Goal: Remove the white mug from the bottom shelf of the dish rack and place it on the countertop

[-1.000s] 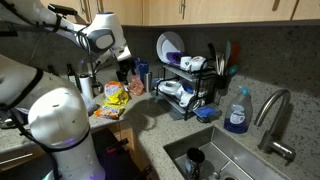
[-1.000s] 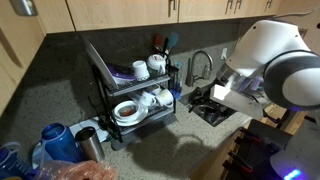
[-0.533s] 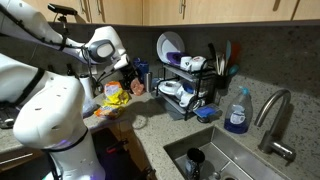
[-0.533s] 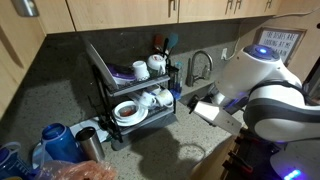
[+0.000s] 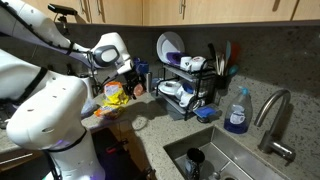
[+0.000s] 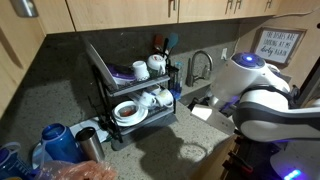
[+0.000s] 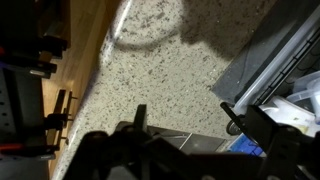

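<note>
The black two-tier dish rack (image 5: 200,98) stands on the speckled countertop (image 5: 150,125) in both exterior views. Its bottom shelf holds a white mug (image 6: 151,100) next to a bowl (image 6: 127,110) and other white crockery; the mug also shows in an exterior view (image 5: 172,92). My gripper (image 5: 129,73) hangs above the countertop, a short way from the rack's open side and apart from it. In the wrist view my gripper (image 7: 188,125) is open and empty, with the rack's corner (image 7: 262,90) at the right edge.
A sink (image 5: 222,158) with a faucet (image 5: 272,112) and a blue soap bottle (image 5: 237,112) lies beyond the rack. Snack bags (image 5: 115,97) lie under the arm. A blue jug (image 6: 55,140) and a metal can (image 6: 90,145) stand near the rack's other end.
The arm has swung toward the dish rack and the gripper has come closer to it. The crockery in the rack has not moved.
</note>
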You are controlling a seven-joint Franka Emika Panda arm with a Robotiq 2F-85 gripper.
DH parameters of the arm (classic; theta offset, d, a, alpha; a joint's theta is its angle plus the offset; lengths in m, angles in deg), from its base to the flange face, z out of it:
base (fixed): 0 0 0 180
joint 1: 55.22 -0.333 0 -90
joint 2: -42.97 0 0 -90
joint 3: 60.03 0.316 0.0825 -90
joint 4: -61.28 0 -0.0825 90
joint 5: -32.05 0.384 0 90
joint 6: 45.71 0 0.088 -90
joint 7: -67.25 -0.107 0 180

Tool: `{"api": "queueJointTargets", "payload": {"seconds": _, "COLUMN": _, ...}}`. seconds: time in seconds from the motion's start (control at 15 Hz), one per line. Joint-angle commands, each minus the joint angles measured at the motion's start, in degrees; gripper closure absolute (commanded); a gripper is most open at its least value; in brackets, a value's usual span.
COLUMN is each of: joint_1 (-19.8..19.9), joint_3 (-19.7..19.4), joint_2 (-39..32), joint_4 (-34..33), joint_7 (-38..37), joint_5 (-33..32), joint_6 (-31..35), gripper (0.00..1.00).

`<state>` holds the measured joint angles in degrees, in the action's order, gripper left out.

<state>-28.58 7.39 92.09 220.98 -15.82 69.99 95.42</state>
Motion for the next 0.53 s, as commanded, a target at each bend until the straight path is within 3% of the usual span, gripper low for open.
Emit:
{"api": "queueJointTargets", "payload": {"seconds": 0.0, "joint_1": -0.18, "joint_3": -0.23, "joint_2": -0.41, "joint_4": 0.0, "joint_7": 0.25, "joint_5": 0.0, "joint_6": 0.01, "gripper": 0.0}}
{"api": "queueJointTargets", "payload": {"seconds": 0.27, "joint_1": -0.21, "joint_3": -0.35, "joint_2": -0.96, "joint_4": -0.03, "joint_7": 0.51, "joint_5": 0.01, "joint_6": 0.02, "gripper": 0.0}}
{"api": "queueJointTargets", "payload": {"seconds": 0.47, "joint_1": 5.56, "joint_3": 2.3, "joint_2": -3.76, "joint_4": -0.02, "joint_7": 4.7, "joint_5": 1.05, "joint_6": 8.04, "gripper": 0.0}}
